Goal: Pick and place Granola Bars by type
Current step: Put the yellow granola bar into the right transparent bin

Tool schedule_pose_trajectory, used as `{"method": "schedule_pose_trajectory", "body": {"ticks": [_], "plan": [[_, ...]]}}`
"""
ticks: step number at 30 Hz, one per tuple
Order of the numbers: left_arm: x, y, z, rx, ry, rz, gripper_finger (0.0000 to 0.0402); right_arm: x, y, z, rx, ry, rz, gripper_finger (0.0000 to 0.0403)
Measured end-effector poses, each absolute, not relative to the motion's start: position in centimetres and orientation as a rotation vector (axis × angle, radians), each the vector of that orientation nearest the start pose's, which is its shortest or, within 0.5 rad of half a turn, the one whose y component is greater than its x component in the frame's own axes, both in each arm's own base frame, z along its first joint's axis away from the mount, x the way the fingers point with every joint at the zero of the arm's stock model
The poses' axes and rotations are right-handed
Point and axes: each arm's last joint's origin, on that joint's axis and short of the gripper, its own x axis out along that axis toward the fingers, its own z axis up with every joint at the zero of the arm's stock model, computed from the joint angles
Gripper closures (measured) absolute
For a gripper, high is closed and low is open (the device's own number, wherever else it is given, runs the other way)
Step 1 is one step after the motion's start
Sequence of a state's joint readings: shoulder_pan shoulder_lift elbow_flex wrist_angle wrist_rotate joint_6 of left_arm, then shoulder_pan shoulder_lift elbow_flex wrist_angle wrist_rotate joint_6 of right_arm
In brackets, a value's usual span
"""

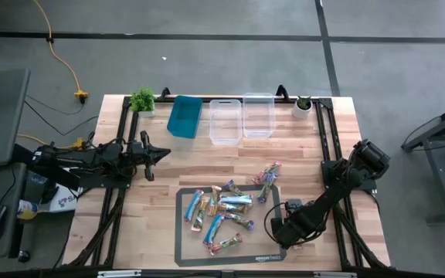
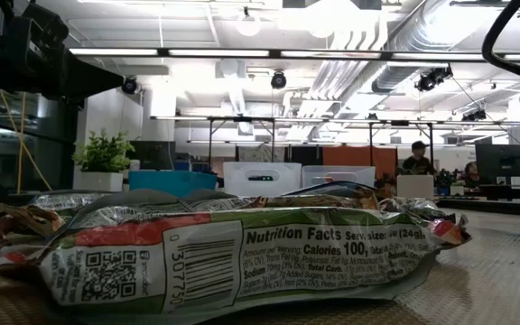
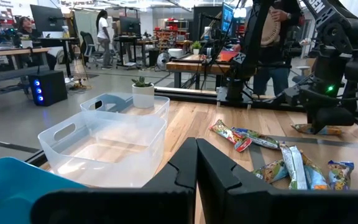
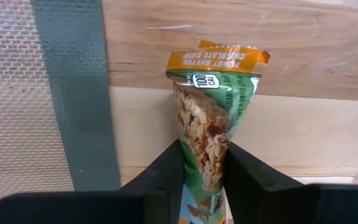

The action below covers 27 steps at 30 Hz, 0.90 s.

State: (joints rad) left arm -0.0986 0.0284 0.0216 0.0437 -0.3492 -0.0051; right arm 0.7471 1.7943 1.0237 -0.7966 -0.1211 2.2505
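Several foil-wrapped granola bars (image 1: 222, 210) lie flat on a grey mat (image 1: 182, 247) at the table's near middle, and a few (image 1: 267, 176) lie on the wood past its far right corner. One bar fills the low view (image 2: 242, 257). My right gripper (image 1: 283, 234) is low at the mat's right edge, shut on a green bar with an orange end (image 4: 211, 93). My left gripper (image 1: 163, 154) hovers at the table's left, shut and empty; it shows in its own wrist view (image 3: 196, 158). My right gripper pinches the green bar across its width between its two fingers (image 4: 166, 168), on the part (image 4: 204, 134) toward the bar's near end, where the wrapper is squeezed narrow. The orange sealed end (image 4: 219, 59) sticks out past the fingertips over the wood. I cannot tell whether the bar touches the table.
A teal bin (image 1: 185, 116) and two clear bins (image 1: 225, 121), (image 1: 258, 114) stand in a row at the table's far edge, between two small potted plants (image 1: 142, 100), (image 1: 304, 104). People show in the room beyond the table.
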Motion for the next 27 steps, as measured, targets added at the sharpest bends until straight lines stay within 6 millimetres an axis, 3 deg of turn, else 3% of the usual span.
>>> {"method": "schedule_pose_trajectory", "body": {"ticks": [13, 27], "plan": [[9.7, 0.0, 17.3, -0.013, -0.037, 0.251, 0.0401, 22.5, 21.1, 14.6, 1.198, 1.314, -1.073, 0.0358], [9.7, 0.0, 17.3, -0.014, -0.037, 0.251, 0.0401, 25.1, 22.1, 19.0, 1.122, 1.146, -0.920, 0.0362]]}}
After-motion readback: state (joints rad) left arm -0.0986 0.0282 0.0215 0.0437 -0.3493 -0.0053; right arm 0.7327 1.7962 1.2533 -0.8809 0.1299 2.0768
